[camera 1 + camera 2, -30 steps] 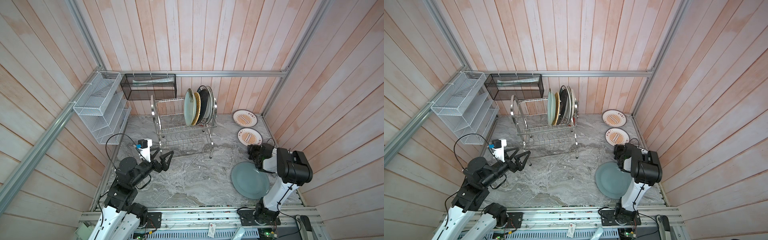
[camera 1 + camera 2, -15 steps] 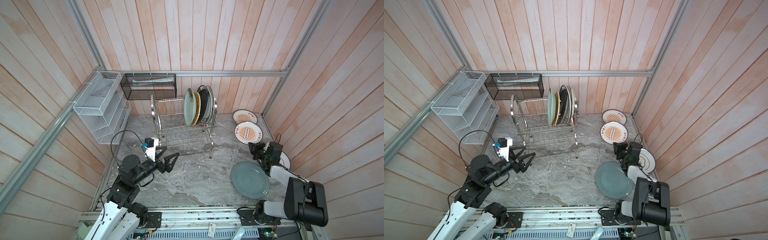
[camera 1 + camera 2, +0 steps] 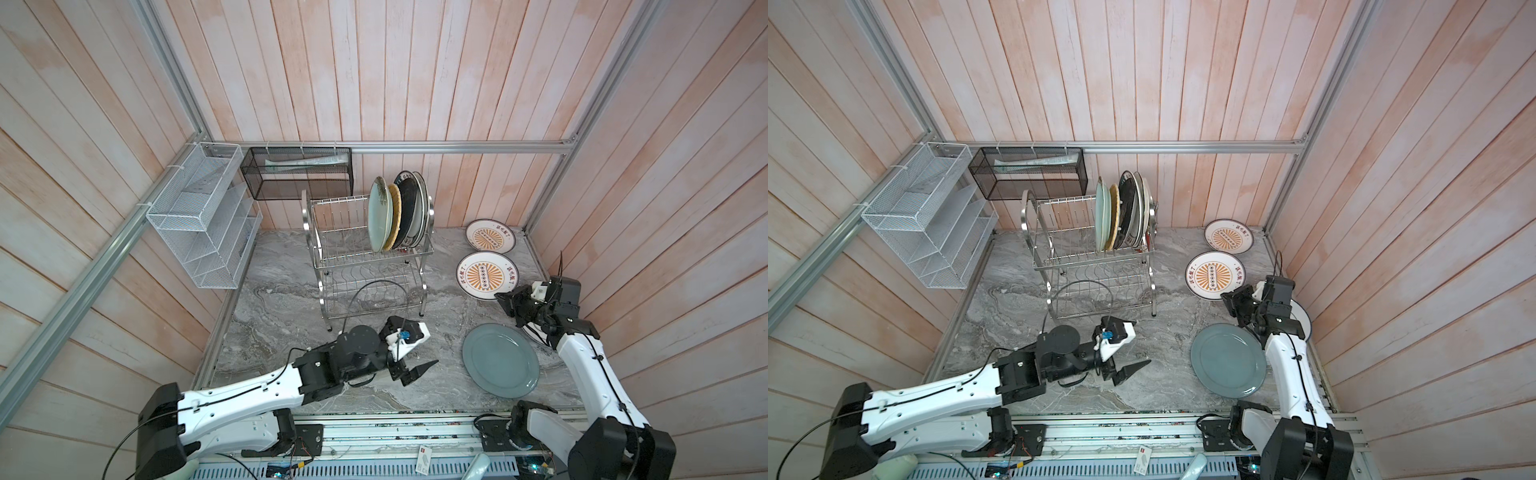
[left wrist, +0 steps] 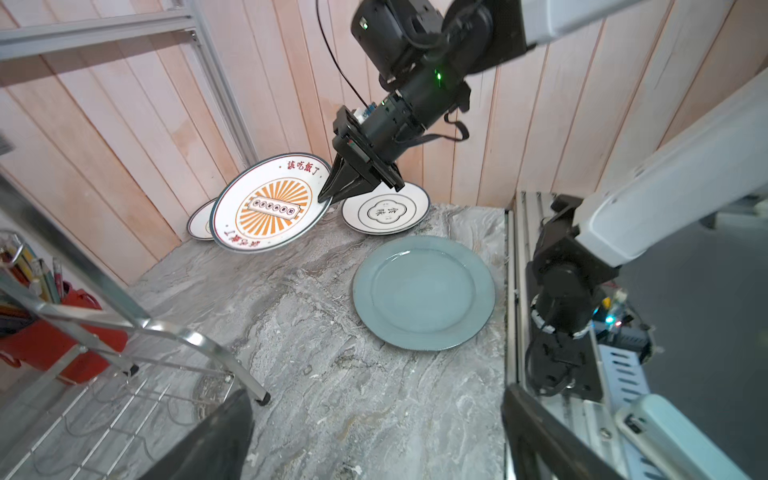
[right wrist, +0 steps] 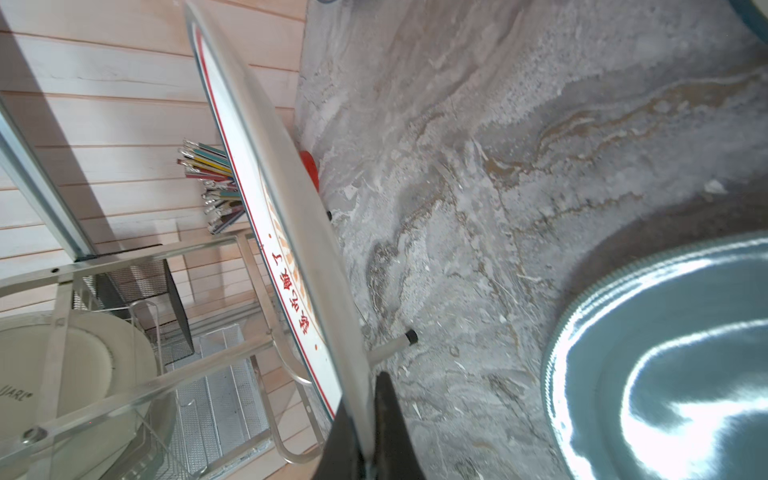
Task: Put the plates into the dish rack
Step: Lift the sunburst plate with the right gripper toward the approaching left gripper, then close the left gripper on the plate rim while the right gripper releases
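Pinching sunburst plate [image 4: 270,208] rim, R gripper [image 4: 327,197]: plain in wrist views, unclear from top; L gripper [image 3: 415,371] open, empty.

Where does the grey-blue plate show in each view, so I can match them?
In a top view: grey-blue plate lower right, flat on the table.
In a top view: same plate, lower right of centre.
Left wrist: whole and flat, nearer the camera than the held sunburst plate.
Right wrist: cropped by the frame, across the table from the sunburst plate.
Shared landmark: the dish rack.
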Action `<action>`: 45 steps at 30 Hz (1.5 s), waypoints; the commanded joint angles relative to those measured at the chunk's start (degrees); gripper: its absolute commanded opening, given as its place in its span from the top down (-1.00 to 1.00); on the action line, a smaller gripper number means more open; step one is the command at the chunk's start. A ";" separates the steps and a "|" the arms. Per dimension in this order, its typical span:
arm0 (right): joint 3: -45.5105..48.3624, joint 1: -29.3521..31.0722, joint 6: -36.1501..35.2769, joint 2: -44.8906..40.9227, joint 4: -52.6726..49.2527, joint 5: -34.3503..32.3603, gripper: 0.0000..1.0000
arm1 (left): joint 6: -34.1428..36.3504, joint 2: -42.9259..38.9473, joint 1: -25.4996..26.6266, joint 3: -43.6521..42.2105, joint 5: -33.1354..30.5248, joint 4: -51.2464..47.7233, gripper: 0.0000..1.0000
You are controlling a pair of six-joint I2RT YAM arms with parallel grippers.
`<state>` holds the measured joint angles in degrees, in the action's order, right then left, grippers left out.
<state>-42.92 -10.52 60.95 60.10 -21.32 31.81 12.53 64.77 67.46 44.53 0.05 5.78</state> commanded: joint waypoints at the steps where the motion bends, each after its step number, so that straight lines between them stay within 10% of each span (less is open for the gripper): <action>1: -3.40 0.38 -3.60 -2.36 -9.08 1.66 1.00 | 13.48 6.43 2.26 4.16 -8.26 9.06 -0.85; 11: -5.25 3.04 -2.96 -4.84 -14.36 2.55 1.00 | 33.73 29.01 2.14 12.96 -13.42 26.12 -0.55; 32: -5.44 6.29 -0.67 -7.39 -15.16 3.13 1.00 | 36.58 48.46 -3.48 27.55 -12.66 24.84 0.15; 37: -5.51 6.61 -0.65 -7.97 -14.76 2.99 1.00 | 37.03 50.00 -3.26 29.07 -17.35 26.64 1.00; 40: -6.09 6.80 -1.89 -7.98 -13.34 2.42 1.00 | 35.79 48.28 -2.46 28.80 -19.85 26.74 1.00; 42: -6.87 6.74 -3.25 -7.99 -12.18 1.09 0.68 | 34.28 45.36 -1.69 27.52 -19.37 24.97 1.00; 45: -8.89 6.76 -4.99 -6.93 -8.22 -1.65 -0.37 | 30.56 39.25 -0.20 23.35 -17.40 22.02 1.00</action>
<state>-48.45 -3.88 57.12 53.36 -35.05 31.44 49.06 111.02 66.30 69.76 -16.29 27.22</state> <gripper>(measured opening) 0.544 0.083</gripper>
